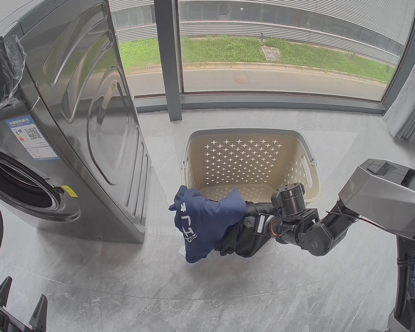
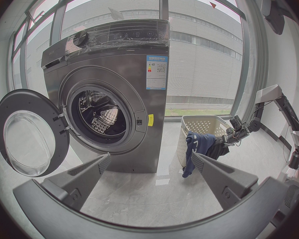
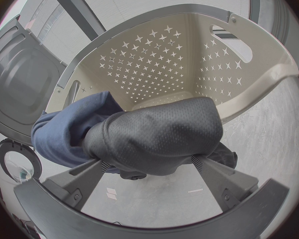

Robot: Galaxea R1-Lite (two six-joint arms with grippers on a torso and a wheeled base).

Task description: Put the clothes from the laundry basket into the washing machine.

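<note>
A navy shirt (image 1: 203, 222) and a black mesh garment (image 1: 244, 240) hang bunched together over the front rim of the cream laundry basket (image 1: 251, 137). My right gripper (image 3: 149, 161) is over this bundle. Its fingers (image 3: 89, 173) stand wide apart, and the black garment (image 3: 156, 133) lies between their tips, with the navy shirt (image 3: 63, 130) beside it. The basket's inside looks bare. The grey washing machine (image 1: 78, 116) stands on the left, its drum (image 2: 99, 115) open and its round door (image 2: 30, 133) swung out. My left gripper (image 2: 149, 155) is low, open and holding nothing, facing the machine.
Grey tiled floor (image 1: 193, 291) lies between the basket and the machine. A window wall (image 1: 272, 47) runs behind the basket, with a grey post (image 1: 168, 47) near the machine's back corner. A curtain (image 1: 410, 102) hangs at the far right.
</note>
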